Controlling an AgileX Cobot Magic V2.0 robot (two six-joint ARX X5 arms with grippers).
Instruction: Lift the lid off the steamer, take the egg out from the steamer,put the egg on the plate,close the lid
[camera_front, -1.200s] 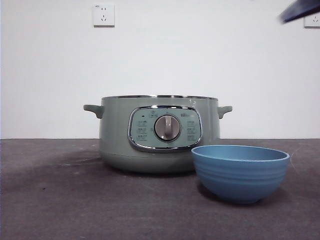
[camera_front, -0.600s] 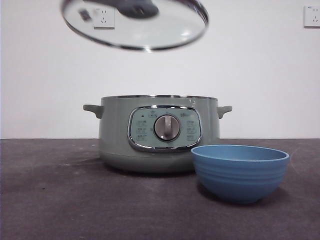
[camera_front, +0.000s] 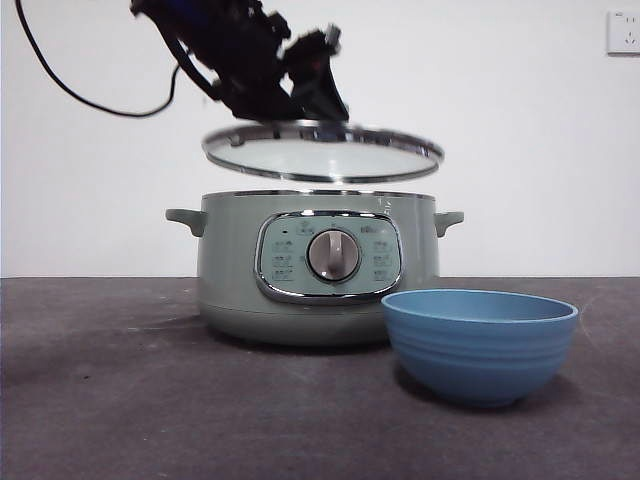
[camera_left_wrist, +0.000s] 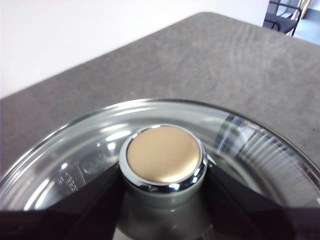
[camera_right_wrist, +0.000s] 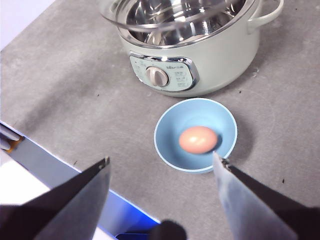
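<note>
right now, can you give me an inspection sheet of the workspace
surface: dark grey table, no spills seen
steamer: upright, open
lid: hangs just above the steamer, held by its knob
plate: in front of the steamer, egg inside
clutter: nothing seen
left tool: shut on the lid knob
right tool: open, empty, high above the plate
cables: black cable loops from the left arm
surroundings: white wall, socket
</note>
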